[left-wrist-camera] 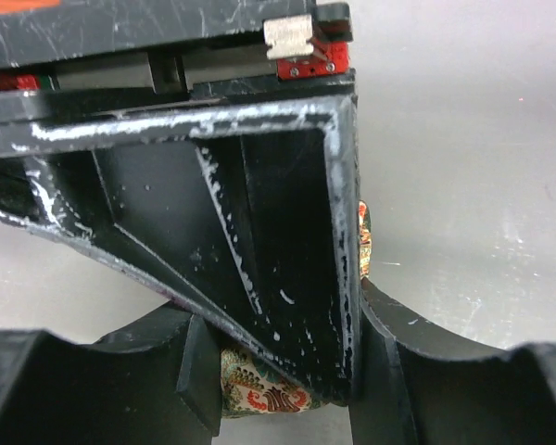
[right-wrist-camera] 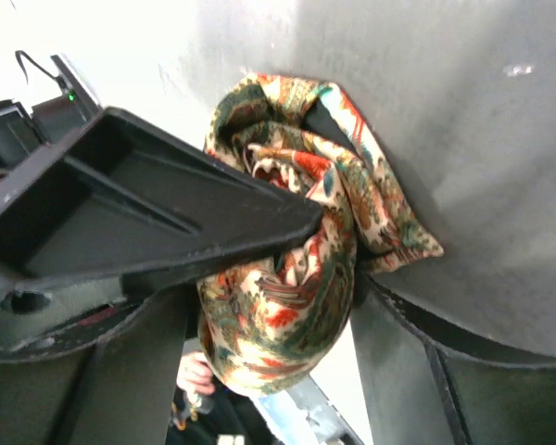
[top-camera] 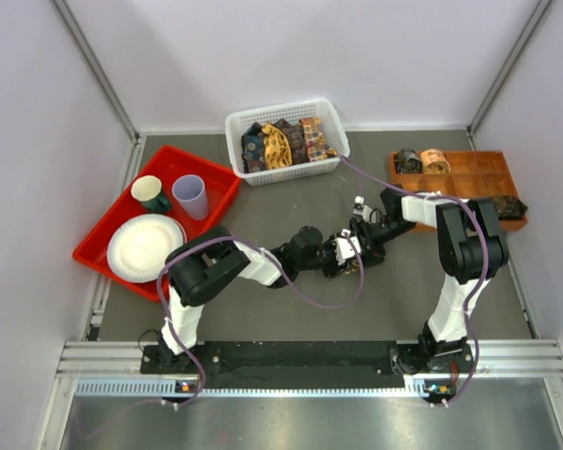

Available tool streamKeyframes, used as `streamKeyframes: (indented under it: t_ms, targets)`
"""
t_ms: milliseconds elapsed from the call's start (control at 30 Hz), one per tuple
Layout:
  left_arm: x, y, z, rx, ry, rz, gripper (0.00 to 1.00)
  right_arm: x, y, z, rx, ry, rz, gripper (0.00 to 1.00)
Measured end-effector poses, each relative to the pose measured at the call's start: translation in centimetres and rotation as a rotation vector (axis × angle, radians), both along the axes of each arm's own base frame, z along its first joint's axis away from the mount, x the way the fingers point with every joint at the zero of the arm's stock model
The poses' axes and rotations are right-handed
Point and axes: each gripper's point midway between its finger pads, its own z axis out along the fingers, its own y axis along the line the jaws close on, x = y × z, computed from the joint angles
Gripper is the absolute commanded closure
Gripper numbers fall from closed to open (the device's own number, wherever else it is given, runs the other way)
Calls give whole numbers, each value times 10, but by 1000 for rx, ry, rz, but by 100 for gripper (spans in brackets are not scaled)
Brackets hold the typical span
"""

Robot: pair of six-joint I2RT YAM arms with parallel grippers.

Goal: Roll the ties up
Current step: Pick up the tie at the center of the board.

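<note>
Both arms meet over the middle of the worktop [top-camera: 375, 319]. Right tool [right-wrist-camera: 269, 343]: part open around a bunched tan-olive tie [right-wrist-camera: 371, 213] with orange-red motifs, the cloth packed between its fingers and bulging out past them. Left tool [left-wrist-camera: 287, 389]: set close against the right tool. One finger of the right tool and a fold of the same tie sit in its gap, but whether it grips cannot be told. Beyond both tools, a white basket [top-camera: 296, 169] holds loose ties [top-camera: 283, 142]. Beyond and outboard of the right tool, an orange tray [top-camera: 474, 178] carries rolled ties [top-camera: 422, 159] in its far compartments.
</note>
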Motion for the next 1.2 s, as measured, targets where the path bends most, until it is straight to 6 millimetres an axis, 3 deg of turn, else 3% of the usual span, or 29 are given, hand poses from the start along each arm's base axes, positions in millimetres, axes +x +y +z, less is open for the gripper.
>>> streamKeyframes:
  t_ms: [67,233,367,400,467,500,600,633,733,800,933,1067,1200]
  targets:
    - [2,0,0,3,-6,11,96,-2,2,0,2,24,-9,37]
    - [2,0,0,5,-12,17,96,0,1,-3,-6,43,-43,61]
    - [2,0,0,5,-14,17,97,1,-1,-4,-4,47,-54,73]
    - [2,0,0,6,-14,18,96,1,-1,-4,-4,47,-54,83]
    - [3,0,0,6,-14,18,89,1,-1,-4,-4,46,-54,92]
    - [3,0,0,6,-14,18,74,1,-1,-4,-4,46,-54,100]
    - [2,0,0,6,-14,19,53,1,-1,-4,-4,45,-54,100]
    - [2,0,0,6,-14,19,35,1,-1,-4,-3,44,-54,100]
    - [6,1,1,9,-26,33,19,1,-2,-5,-5,41,-50,100]
    - [12,4,2,4,-32,59,16,1,-2,-5,-7,35,-47,100]
    - [15,5,6,2,-38,72,22,1,-3,-3,-11,16,-46,100]
    - [16,5,6,2,-42,76,3,3,-3,-3,-13,4,-46,100]
    - [16,10,4,3,-38,80,1,3,-3,-3,-14,5,-46,100]
